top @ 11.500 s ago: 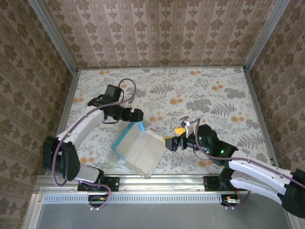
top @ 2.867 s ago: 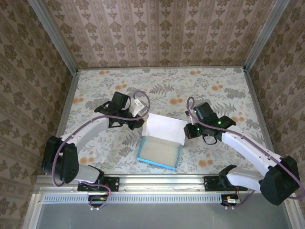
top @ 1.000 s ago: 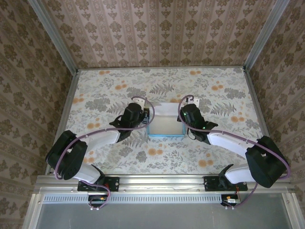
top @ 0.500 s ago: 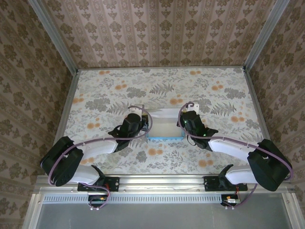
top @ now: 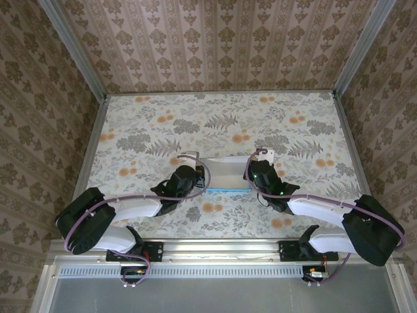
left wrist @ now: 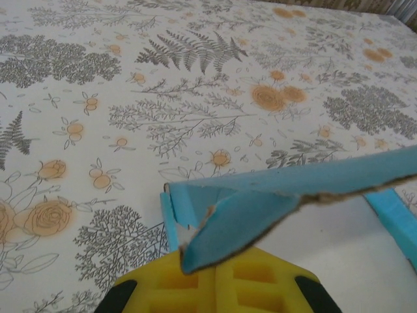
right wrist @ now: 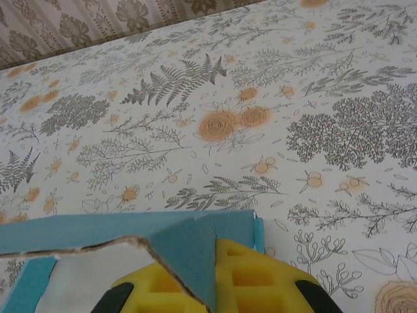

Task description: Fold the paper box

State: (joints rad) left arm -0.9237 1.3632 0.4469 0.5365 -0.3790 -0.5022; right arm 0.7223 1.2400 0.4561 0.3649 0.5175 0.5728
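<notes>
Both arms are down low on the flowered table (top: 293, 117), and the paper box (top: 225, 173) sits dead centre between them, a touch toward the 6 o'clock side of the surface. From above its top reads pale, with a blue strip along the 6 o'clock edge. The left gripper (top: 201, 177) is at the box's 9 o'clock end and the right gripper (top: 250, 175) at its 3 o'clock end, each pressed right up against a short wall. On the left wrist camera the yellow pads (left wrist: 260, 287) are clamped together with a ragged-edged blue corner flap pinched in the seam between them. The long blue wall runs off toward 3 o'clock, white card showing inside. Right wrist, same story mirrored: fingers (right wrist: 254, 277) closed tight, a pointed blue flap nipped between them, wall stretching toward 9 o'clock
</notes>
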